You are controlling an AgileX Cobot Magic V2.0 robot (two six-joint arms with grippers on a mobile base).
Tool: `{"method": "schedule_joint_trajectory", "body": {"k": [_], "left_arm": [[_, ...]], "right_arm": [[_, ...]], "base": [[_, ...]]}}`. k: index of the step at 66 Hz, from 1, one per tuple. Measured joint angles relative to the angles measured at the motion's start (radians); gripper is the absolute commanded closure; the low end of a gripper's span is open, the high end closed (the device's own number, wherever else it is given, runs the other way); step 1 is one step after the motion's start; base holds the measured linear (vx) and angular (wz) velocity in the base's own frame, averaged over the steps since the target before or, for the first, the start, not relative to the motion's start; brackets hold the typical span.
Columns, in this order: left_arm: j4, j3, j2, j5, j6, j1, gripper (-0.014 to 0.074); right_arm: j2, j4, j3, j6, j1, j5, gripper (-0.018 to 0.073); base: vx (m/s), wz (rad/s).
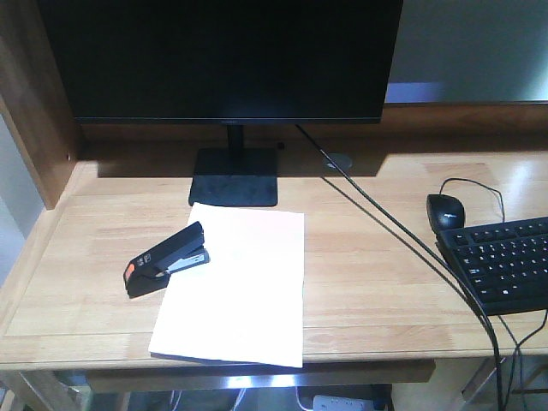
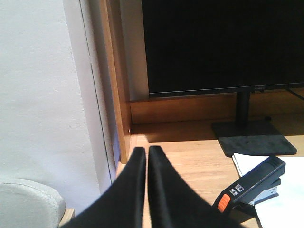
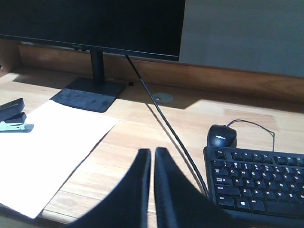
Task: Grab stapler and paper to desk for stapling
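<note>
The black stapler with its orange-red rear patch lies on the desk, its nose resting on the left edge of the white paper. In the left wrist view the stapler is at the lower right, apart from my left gripper, whose fingers are shut with nothing between them. My right gripper is likewise shut and empty, above bare wood to the right of the paper; the stapler shows at the far left there. Neither gripper appears in the front view.
A black monitor on a stand fills the back. A cable runs diagonally across the desk. A black mouse and keyboard sit at the right. A wooden side panel rises at the left.
</note>
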Motion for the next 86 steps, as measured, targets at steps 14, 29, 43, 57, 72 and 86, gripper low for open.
{"method": "schedule_joint_trajectory", "body": {"k": [14, 29, 43, 57, 72, 86], "left_arm": [[0.000, 0.000, 0.000, 0.000, 0.000, 0.000, 0.0603], [0.000, 0.000, 0.000, 0.000, 0.000, 0.000, 0.0603], [0.000, 0.000, 0.000, 0.000, 0.000, 0.000, 0.0603], [0.000, 0.000, 0.000, 0.000, 0.000, 0.000, 0.0603], [-0.110, 0.006, 0.000, 0.001, 0.058, 0.000, 0.0603], [-0.306, 0.142, 0.000, -0.108, 0.223, 0.000, 0.0603]], "right_arm": [[0.000, 0.000, 0.000, 0.000, 0.000, 0.000, 0.0568], [0.000, 0.000, 0.000, 0.000, 0.000, 0.001, 0.0568], [0.000, 0.000, 0.000, 0.000, 0.000, 0.001, 0.0568], [0.000, 0.000, 0.000, 0.000, 0.000, 0.001, 0.0568], [0.000, 0.000, 0.000, 0.000, 0.000, 0.003, 0.0568], [0.000, 0.000, 0.000, 0.000, 0.000, 0.003, 0.0568]], "base": [[0.00, 0.00], [0.00, 0.00], [0.00, 0.00], [0.00, 0.00], [0.00, 0.00], [0.00, 0.00]]}}
